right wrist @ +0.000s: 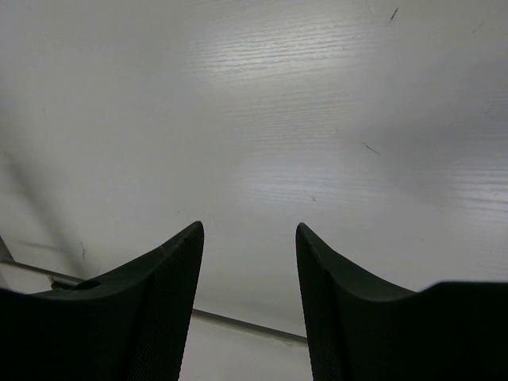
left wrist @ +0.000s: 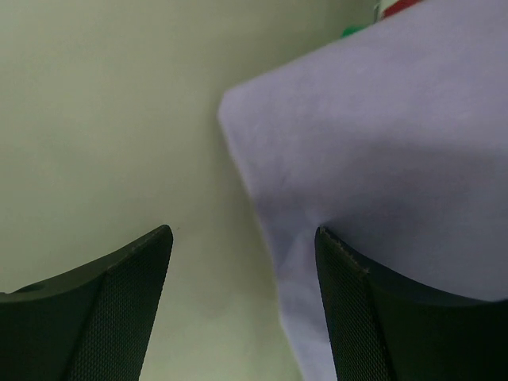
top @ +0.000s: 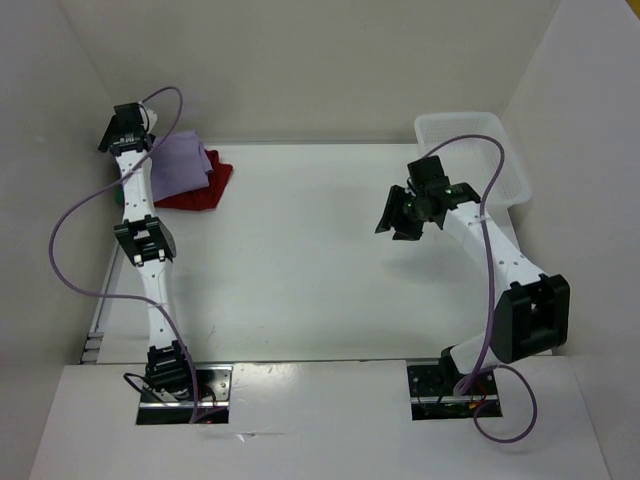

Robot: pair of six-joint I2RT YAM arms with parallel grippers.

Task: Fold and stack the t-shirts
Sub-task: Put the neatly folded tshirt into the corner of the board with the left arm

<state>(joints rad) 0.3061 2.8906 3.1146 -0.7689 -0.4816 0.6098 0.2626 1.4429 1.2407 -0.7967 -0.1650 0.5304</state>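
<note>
The t-shirts lie stacked at the table's far left. The lavender shirt [top: 180, 163] is on top, and the dark red shirt [top: 203, 189] shows under it on the right. A sliver of the green shirt [top: 118, 197] peeks out beside the left arm. My left gripper [top: 127, 128] hovers at the stack's far left corner. In the left wrist view this gripper [left wrist: 242, 230] is open, its right finger [left wrist: 357, 309] above the lavender shirt [left wrist: 373, 135] near its edge. Small bits of green [left wrist: 353, 32] and red [left wrist: 401, 6] show at the top. My right gripper [top: 398, 222] [right wrist: 250, 225] hangs open and empty over bare table.
A white plastic lattice basket [top: 505, 160] stands at the back right, just behind the right arm. White walls close in the table at the back and on both sides. The left arm stretches along the table's left edge.
</note>
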